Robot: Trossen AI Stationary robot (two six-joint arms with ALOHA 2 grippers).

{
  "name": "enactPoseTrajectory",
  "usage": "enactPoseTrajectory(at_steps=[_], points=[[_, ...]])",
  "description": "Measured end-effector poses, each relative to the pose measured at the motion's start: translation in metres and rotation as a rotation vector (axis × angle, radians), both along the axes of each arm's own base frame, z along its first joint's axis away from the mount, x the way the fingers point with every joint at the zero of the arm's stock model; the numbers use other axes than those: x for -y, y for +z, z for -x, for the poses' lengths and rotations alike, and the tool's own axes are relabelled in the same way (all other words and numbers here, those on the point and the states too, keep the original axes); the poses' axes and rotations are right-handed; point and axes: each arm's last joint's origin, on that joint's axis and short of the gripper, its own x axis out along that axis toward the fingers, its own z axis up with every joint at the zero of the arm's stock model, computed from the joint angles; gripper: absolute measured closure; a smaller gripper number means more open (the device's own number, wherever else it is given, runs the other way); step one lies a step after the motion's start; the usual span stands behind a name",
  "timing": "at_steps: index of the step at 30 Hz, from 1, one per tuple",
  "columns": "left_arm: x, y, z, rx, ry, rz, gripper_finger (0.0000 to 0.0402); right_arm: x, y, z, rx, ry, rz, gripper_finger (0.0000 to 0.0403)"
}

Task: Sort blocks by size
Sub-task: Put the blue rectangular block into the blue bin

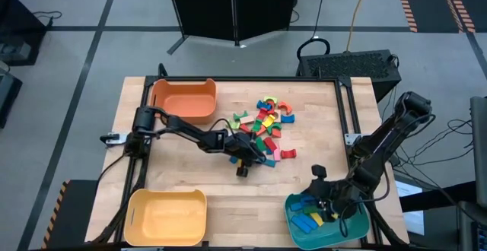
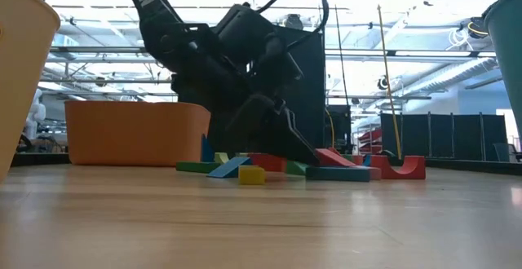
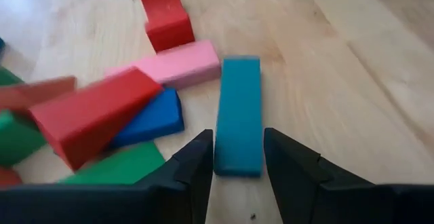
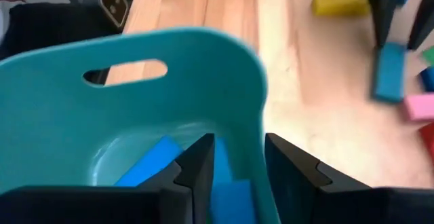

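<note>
The blocks (image 1: 266, 125) lie in a loose heap at the table's middle, in red, green, blue, yellow and pink. My left gripper (image 1: 243, 166) reaches down to the heap's near edge. It is open, and its fingers stand on either side of a teal bar (image 3: 239, 115) that lies flat on the wood; whether they touch it I cannot tell. A pink bar (image 3: 178, 64) and a red arch (image 3: 164, 13) lie just beyond. My right gripper (image 4: 239, 153) hangs open over the teal bin (image 1: 358, 236), nothing between its fingers. Blue blocks (image 4: 146, 164) lie in that bin.
An orange bin (image 1: 183, 103) stands at the far left and a yellow bin (image 1: 167, 217) at the near left. A small yellow block (image 2: 251, 174) lies beside a blue one on the heap's near side. Bare wood stretches between the heap and the near edge.
</note>
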Motion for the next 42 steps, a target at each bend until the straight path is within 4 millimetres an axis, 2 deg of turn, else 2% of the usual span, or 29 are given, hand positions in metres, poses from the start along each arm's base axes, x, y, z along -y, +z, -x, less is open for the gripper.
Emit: enactPoseTrajectory(at_steps=[9,16,19,25,28,38,42], points=[[0.0,0.024,0.002,0.018,0.011,0.016,0.0268,0.012,0.022,0.005,0.143,-0.013,0.059,0.0287],[-0.001,0.021,0.007,-0.04,0.004,-0.021,0.0258,0.014,0.027,0.007,0.168,-0.014,0.06,0.0287],[-0.001,0.017,0.007,-0.047,-0.007,-0.039,0.0231,0.014,0.027,0.006,0.168,-0.018,0.055,0.0287],[-0.003,0.015,0.005,-0.03,-0.005,-0.042,0.0153,0.014,0.027,0.006,0.167,-0.023,0.051,0.0287],[-0.005,0.016,0.005,-0.026,0.0,-0.042,0.013,0.014,0.027,0.006,0.168,-0.022,0.052,0.0287],[-0.008,0.017,0.003,-0.004,-0.009,-0.021,0.0125,0.014,0.027,0.006,0.168,-0.022,0.053,0.0287],[-0.008,0.017,0.003,-0.001,-0.011,-0.02,0.0138,0.014,0.027,0.006,0.168,-0.022,0.053,0.0287]])
